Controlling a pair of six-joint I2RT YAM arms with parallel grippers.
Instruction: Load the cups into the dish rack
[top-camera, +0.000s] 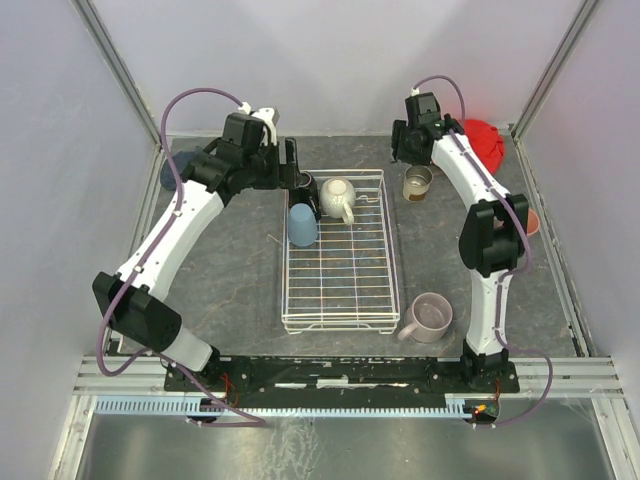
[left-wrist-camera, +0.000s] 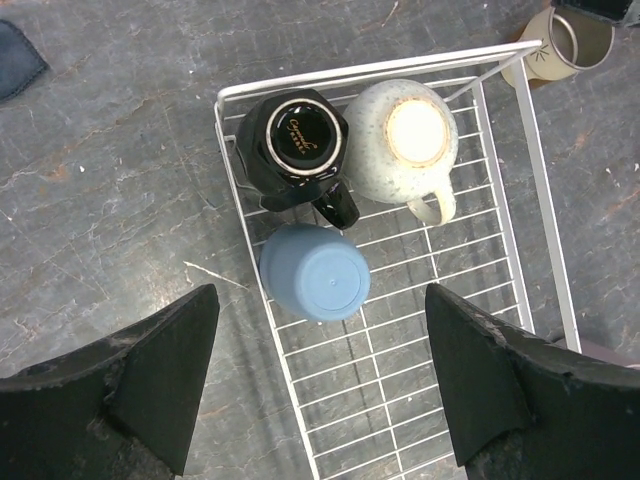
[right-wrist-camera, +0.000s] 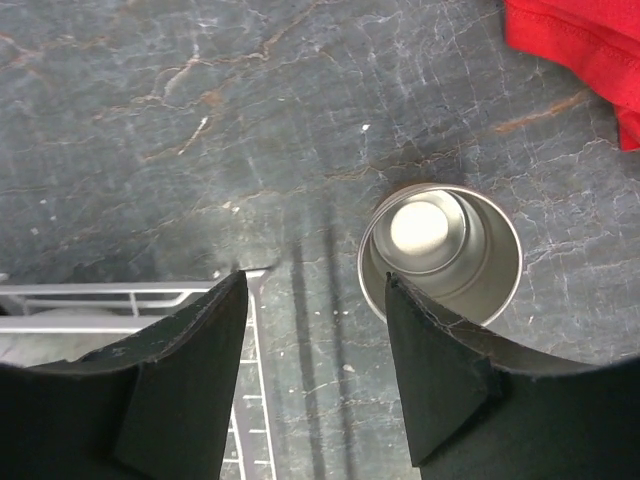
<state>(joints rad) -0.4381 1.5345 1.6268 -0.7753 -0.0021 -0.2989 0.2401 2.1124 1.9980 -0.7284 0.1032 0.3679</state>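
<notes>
The white wire dish rack (top-camera: 345, 290) holds three upside-down cups at its far end: a black mug (left-wrist-camera: 297, 145), a cream mug (top-camera: 337, 197) and a blue tumbler (top-camera: 303, 225). My left gripper (top-camera: 290, 165) hovers above them, open and empty, its jaws wide either side of the blue tumbler (left-wrist-camera: 315, 270). The steel tumbler (top-camera: 417, 183) stands upright on the table right of the rack. My right gripper (top-camera: 405, 150) is open above it. In the right wrist view its right fingertip (right-wrist-camera: 420, 330) overlaps the tumbler's (right-wrist-camera: 440, 250) left rim. A mauve mug (top-camera: 431, 317) and a salmon-orange tumbler (top-camera: 531, 222) stand right of the rack.
A red cloth (top-camera: 487, 140) lies at the far right corner and a dark blue cloth (top-camera: 170, 172) at the far left. The table is walled in on three sides. The near half of the rack (left-wrist-camera: 520, 200) holds no cups.
</notes>
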